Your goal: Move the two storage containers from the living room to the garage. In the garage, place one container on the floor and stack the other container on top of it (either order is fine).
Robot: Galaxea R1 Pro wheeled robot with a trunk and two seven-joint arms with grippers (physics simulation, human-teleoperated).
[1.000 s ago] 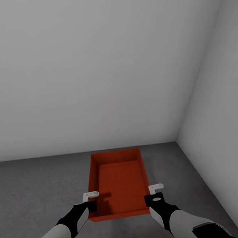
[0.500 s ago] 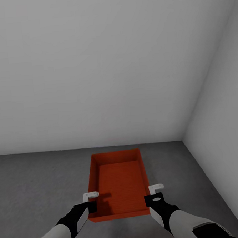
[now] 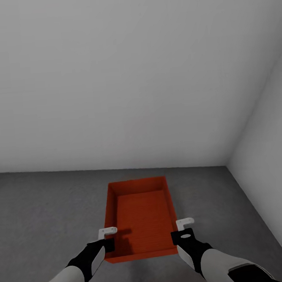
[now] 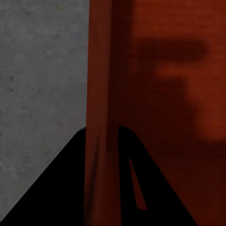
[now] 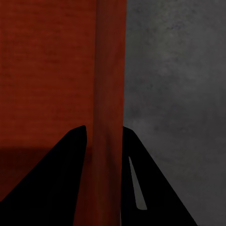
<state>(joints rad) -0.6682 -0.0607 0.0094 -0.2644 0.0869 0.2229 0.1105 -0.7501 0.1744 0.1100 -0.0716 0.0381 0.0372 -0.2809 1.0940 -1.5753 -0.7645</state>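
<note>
grey concrete floor [image 3: 44, 208], pale walls [image 3: 110, 75]; both grippers [image 3: 106, 232] [image 3: 184, 222] clamp the red container [image 3: 140, 217] by its side walls

No readable text, label, brand, number or sign on any surface in these views.
</note>
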